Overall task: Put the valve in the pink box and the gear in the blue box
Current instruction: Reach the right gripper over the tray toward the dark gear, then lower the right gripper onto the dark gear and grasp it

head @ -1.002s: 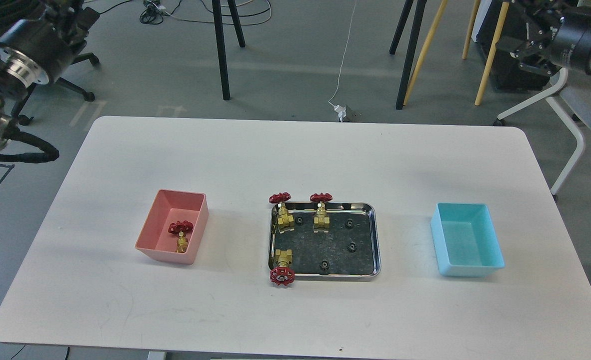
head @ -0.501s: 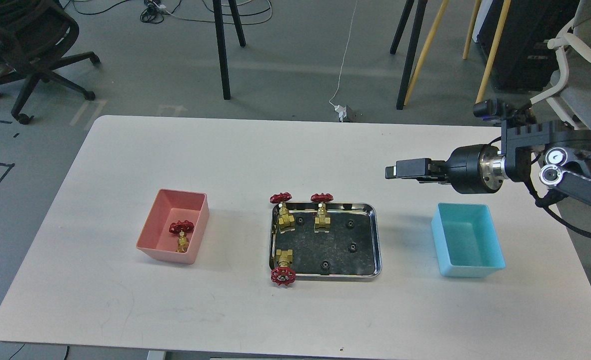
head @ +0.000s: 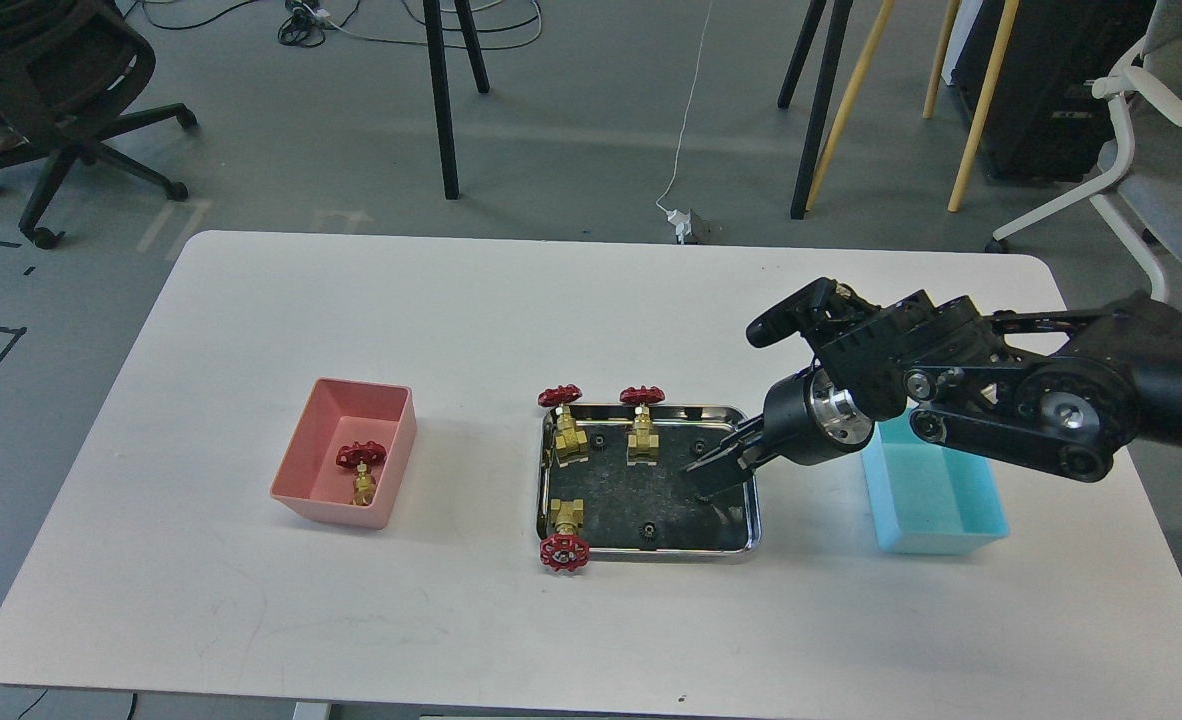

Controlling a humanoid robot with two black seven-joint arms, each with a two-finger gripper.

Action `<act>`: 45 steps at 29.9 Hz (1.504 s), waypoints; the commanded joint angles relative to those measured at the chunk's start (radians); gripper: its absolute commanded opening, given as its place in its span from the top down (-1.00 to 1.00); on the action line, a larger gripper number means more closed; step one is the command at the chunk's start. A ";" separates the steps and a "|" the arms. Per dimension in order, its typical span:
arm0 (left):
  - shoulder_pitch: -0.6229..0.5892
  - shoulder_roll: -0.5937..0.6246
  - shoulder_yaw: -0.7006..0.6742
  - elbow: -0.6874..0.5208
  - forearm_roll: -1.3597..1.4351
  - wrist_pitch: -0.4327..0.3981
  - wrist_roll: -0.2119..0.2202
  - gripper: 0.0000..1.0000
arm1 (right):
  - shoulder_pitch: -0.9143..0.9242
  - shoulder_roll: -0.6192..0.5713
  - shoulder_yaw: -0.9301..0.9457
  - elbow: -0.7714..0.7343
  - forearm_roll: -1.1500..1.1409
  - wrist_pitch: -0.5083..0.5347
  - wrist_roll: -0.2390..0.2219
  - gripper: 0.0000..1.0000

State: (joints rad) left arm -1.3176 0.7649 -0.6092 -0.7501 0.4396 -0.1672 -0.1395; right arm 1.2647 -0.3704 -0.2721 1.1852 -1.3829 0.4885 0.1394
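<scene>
The right arm has swung down from the right of the frame, and the right gripper (head: 708, 480) is now above the shiny steel tray (head: 748, 520) at centre. Fingers are wide open; whether they hold anything I cannot tell. The light cyan-blue plastic box (head: 936, 505) sits just right, empty. Salmon-pink plastic box (head: 391, 460), left, holds one brass valve with red handwheel (head: 361, 468). A tiny black toothed gear (head: 648, 530) lies lower left of the fingertips.
</scene>
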 commanded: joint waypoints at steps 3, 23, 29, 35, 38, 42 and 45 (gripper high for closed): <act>-0.014 0.004 0.000 0.011 -0.001 0.002 0.000 -0.85 | -0.004 0.097 -0.064 -0.093 -0.027 0.000 0.003 -0.98; -0.026 0.017 -0.001 0.035 -0.001 0.000 -0.002 -0.85 | -0.076 0.277 -0.144 -0.352 -0.080 0.000 0.074 -0.73; -0.031 0.016 0.000 0.055 -0.002 -0.002 -0.003 -0.85 | -0.076 0.278 -0.144 -0.369 -0.084 0.000 0.077 -0.53; -0.031 0.016 0.000 0.060 -0.001 -0.002 -0.005 -0.85 | -0.077 0.289 -0.144 -0.394 -0.084 0.000 0.074 -0.44; -0.031 0.016 0.000 0.060 -0.001 0.000 -0.005 -0.85 | -0.080 0.300 -0.144 -0.398 -0.084 0.000 0.072 -0.37; -0.032 0.016 0.000 0.060 -0.001 0.000 -0.005 -0.85 | -0.079 0.307 -0.144 -0.400 -0.084 0.000 0.068 -0.25; -0.032 0.017 0.000 0.060 -0.001 0.000 -0.005 -0.85 | -0.076 0.317 -0.144 -0.398 -0.082 0.000 0.066 -0.17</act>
State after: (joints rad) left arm -1.3500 0.7807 -0.6088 -0.6902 0.4383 -0.1675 -0.1437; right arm 1.1857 -0.0617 -0.4158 0.7857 -1.4666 0.4888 0.2064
